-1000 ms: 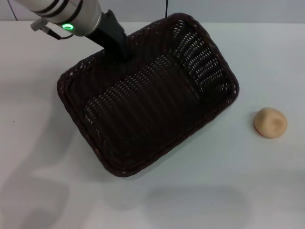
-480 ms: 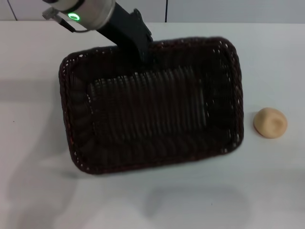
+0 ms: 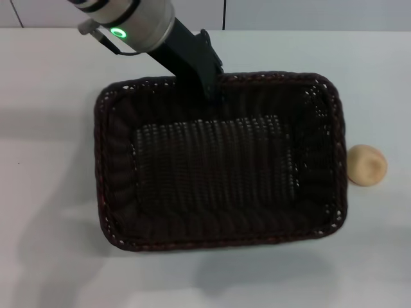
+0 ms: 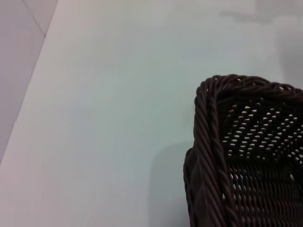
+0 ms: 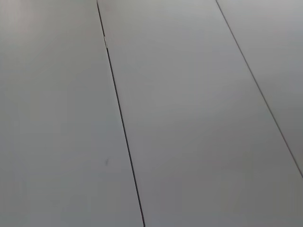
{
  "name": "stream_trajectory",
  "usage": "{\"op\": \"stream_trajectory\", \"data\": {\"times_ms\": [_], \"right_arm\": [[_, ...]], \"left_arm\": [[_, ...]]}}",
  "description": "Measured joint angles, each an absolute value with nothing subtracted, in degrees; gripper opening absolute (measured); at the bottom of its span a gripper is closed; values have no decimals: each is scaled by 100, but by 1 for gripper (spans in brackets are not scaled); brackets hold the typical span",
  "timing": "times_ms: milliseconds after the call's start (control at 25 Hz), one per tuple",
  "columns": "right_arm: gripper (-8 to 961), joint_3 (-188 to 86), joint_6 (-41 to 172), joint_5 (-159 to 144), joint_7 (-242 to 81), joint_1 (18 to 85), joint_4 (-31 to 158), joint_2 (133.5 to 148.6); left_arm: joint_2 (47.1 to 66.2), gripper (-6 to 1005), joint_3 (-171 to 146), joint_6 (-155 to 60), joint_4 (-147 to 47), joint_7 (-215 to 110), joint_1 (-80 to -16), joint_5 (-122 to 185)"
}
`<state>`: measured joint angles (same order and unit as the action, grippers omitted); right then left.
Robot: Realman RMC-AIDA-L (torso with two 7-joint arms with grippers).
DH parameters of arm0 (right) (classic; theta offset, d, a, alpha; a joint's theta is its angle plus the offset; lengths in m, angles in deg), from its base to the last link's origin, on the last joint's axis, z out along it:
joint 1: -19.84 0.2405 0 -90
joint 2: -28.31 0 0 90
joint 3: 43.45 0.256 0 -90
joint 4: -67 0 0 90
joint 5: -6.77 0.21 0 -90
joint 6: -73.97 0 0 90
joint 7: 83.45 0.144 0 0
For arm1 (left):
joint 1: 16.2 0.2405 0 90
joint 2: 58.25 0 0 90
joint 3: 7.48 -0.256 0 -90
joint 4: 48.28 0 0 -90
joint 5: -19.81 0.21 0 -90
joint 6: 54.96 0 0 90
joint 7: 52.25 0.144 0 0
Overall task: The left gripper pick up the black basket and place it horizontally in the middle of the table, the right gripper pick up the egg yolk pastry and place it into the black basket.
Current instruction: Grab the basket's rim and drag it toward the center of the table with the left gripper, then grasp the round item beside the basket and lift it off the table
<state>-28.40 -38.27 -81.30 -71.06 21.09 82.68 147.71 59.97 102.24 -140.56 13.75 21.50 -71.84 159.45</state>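
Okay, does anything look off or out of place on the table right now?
One thing: the black basket, gripped at its far rim by the left gripper, covers the left edge of the egg yolk pastry at its right end. Nothing looks spilled or damaged.

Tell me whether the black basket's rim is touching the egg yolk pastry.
Cannot tell. In the head view, the dark woven wicker basket has its right rim overlapping the small tan round pastry, and its shadow suggests it is lifted.
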Motion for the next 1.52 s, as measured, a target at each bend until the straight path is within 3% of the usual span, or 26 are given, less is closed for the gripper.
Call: {"op": "stream_trajectory", "data": {"times_ms": [560,760,1040,1200,1240,1320,1360,1520], "right_arm": [[746,-2920,-3845,-8130,-7106,2142,8274,14765],[746,-2929,-3845,-8130,-7106,2143,8273,14767],[746,-2930,-3746,-8104,-7111,2147,8254,14767],[746,-2930,-3498,-8104,-7165,2188,8242,14767],[746,-2930,-3370,-8113,-7189,2211,8239,14767],[746,-2930,-3115,-8125,-7258,2260,8235,14767],[746,-2961,-2852,-8128,-7409,2327,8234,14766],[746,-3098,-2589,-8134,-7676,2453,8251,14767]], "left_arm": [[6033,237,9681,-13296,398,2365,-7549,15786],[6030,454,9634,-13280,435,2616,-7507,15419],[6041,557,9631,-12825,774,2605,-7385,15234],[6046,615,9576,-11713,1443,2435,-6892,14967],[6048,630,9391,-10738,1854,2389,-6426,14657],[6049,654,9256,-10150,2033,2392,-6192,14428],[6028,666,8811,-8657,2377,2432,-5571,13930],[6007,720,8353,-7168,2670,2456,-5029,13499]]}}
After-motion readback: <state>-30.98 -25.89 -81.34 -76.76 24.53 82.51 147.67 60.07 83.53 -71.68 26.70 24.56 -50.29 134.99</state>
